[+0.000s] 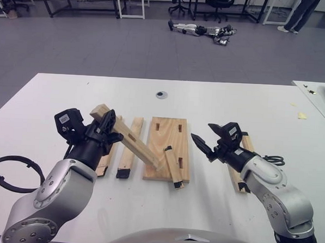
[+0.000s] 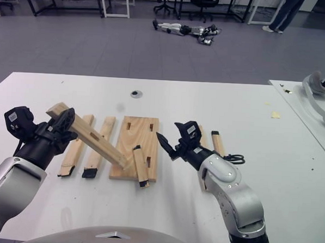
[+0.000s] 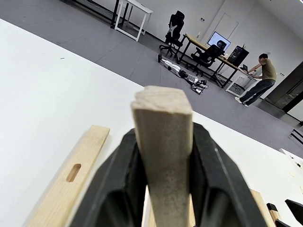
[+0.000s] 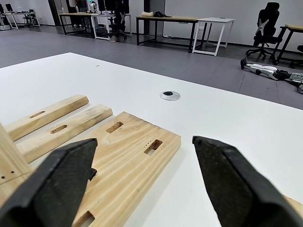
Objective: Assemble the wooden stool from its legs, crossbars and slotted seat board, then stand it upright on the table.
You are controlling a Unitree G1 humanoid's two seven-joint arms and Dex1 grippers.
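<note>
Left eye view gives you the whole white table, with the stool parts spread across its near middle. Your left claw is clamped tight on a long wooden leg, gripping it close to its upper end. From the claw the leg slopes down to the right. Its lower end sits over the near left part of the seat board, just beside a short wooden piece; you cannot tell whether that end touches the board. In the left wrist view the black fingers press on both sides of the leg with no gap.

The seat board lies flat in the middle of the table, long side running near to far, slots facing up. The short piece lies on its near right part, with its black-tipped end past the near edge. Two slotted bars lie flat on the table left of the board, side by side: one bar near the board, the other bar partly under your left arm.

Your right claw hovers just right of the board, spread wide and holding nothing. The right wrist view shows its fingers well apart, with the board beyond them. More wooden pieces lie on the table under your right arm. A black cable loop lies at the near left, and a round grommet sits beyond the board.
</note>
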